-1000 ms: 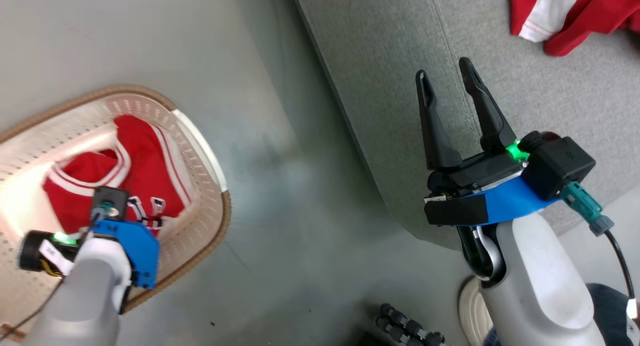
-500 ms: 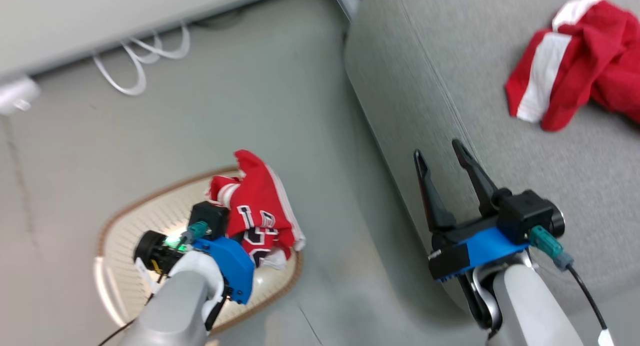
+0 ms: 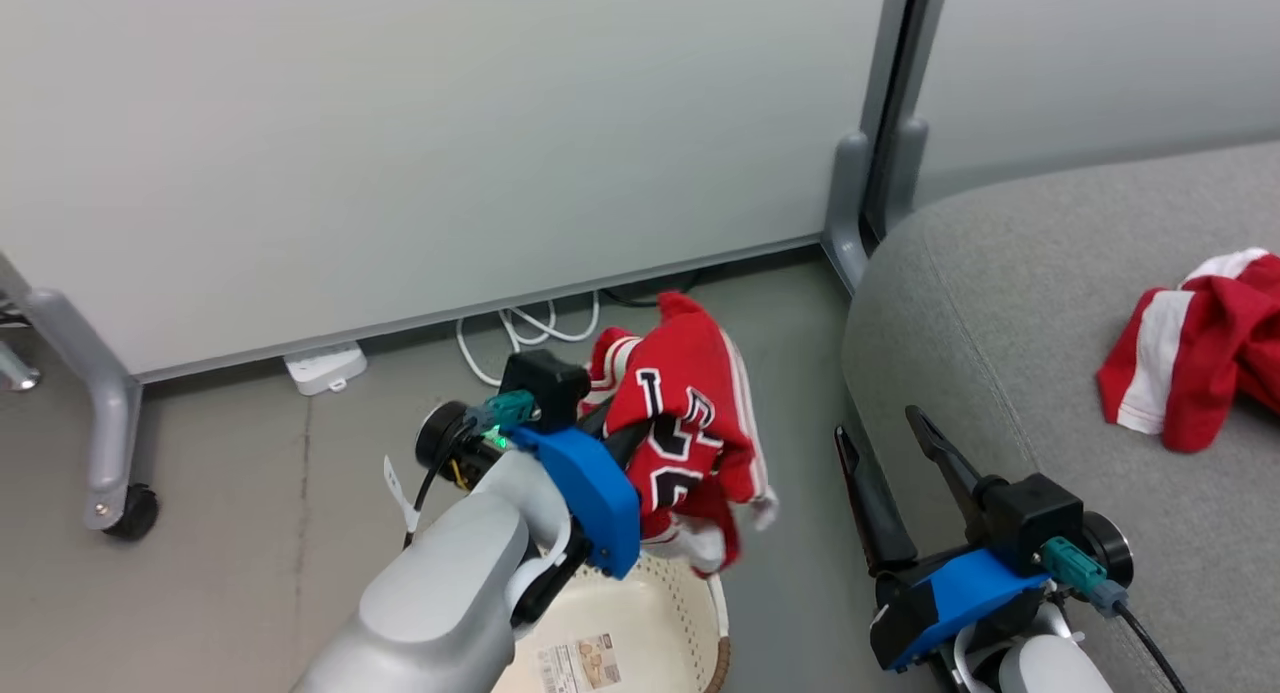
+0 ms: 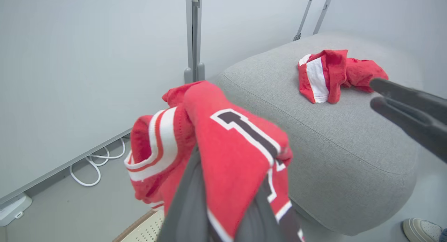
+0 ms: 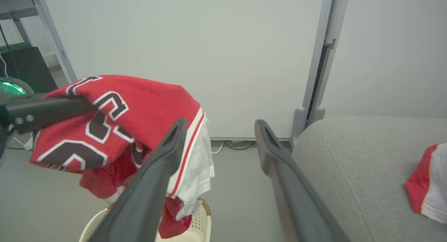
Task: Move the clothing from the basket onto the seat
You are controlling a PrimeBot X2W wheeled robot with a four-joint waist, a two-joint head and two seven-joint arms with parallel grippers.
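The left arm reaches forward from the lower left, its left gripper (image 3: 640,428) clamped on the red jersey (image 3: 690,423), which hangs bunched in the air above the cream basket (image 3: 690,613) on the grey floor (image 3: 250,473). The right gripper (image 3: 878,423) — fingers spread wide, holding nothing — hovers beside the rounded edge of the grey seat (image 3: 1000,293), where the red shorts (image 3: 1190,353) lie crumpled. White cables (image 3: 530,328) run along a pale wall panel (image 3: 400,123) behind
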